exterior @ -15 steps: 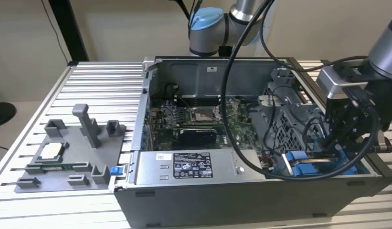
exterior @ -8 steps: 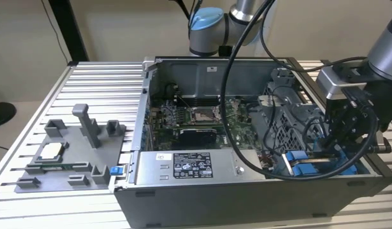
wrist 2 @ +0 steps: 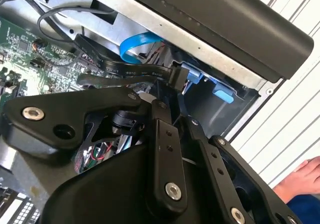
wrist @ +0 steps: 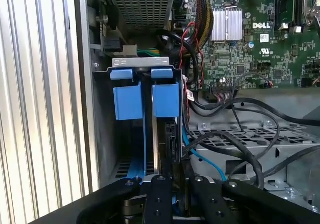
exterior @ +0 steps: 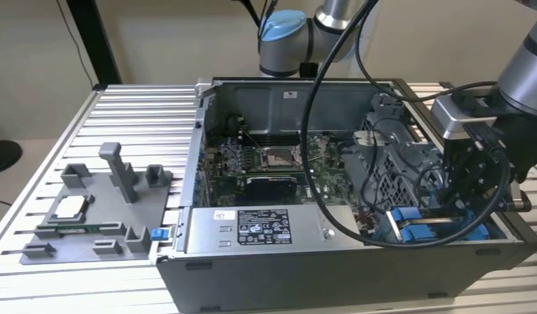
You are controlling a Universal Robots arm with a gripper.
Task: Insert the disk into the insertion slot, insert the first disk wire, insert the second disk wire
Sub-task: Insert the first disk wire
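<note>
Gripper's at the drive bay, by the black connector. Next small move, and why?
Probably a short push on the black connector toward the blue tabs: the gripper sits right beside it, and I cannot tell that it is seated.

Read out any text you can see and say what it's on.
White sticker on the grey box: print too small to read.
Motherboard: a white brand mark, plus small labels too small to read.
Black cable: white lettering, too blurred to read.
</note>
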